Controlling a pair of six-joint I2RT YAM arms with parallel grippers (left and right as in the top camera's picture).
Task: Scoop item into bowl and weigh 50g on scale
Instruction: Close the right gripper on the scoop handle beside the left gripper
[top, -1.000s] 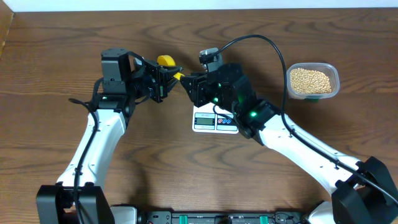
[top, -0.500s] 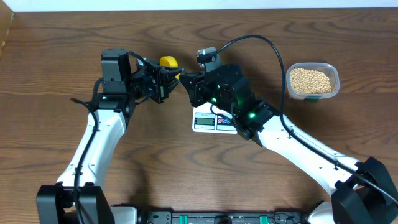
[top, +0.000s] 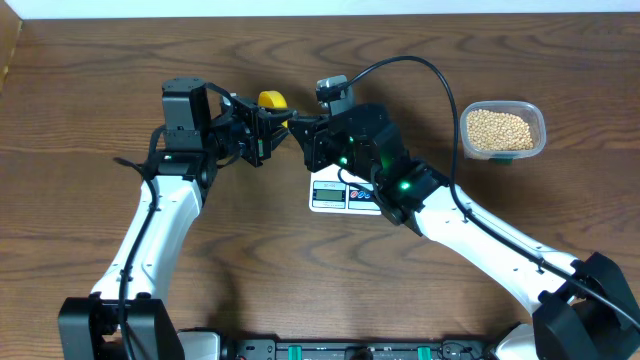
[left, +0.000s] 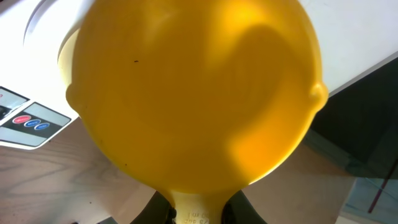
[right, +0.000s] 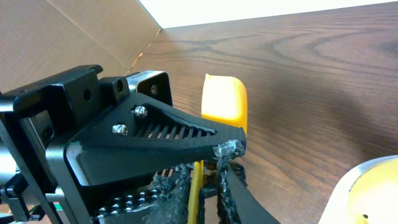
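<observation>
Wood bench (top: 80, 70): left end effector (top: 262, 128) clamps scoop (top: 270, 99) by its handle; right end effector (top: 298, 128) pinches same handle. Tan grains (top: 498, 127) sit in clear container (top: 541, 130), far right. Pale bowl (right: 373, 186) near scale (top: 345, 197), mostly hidden under right arm (top: 480, 225).

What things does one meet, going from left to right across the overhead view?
From the left: left arm's black wrist → yellow scoop → white scale → clear container holding the grains.
</observation>
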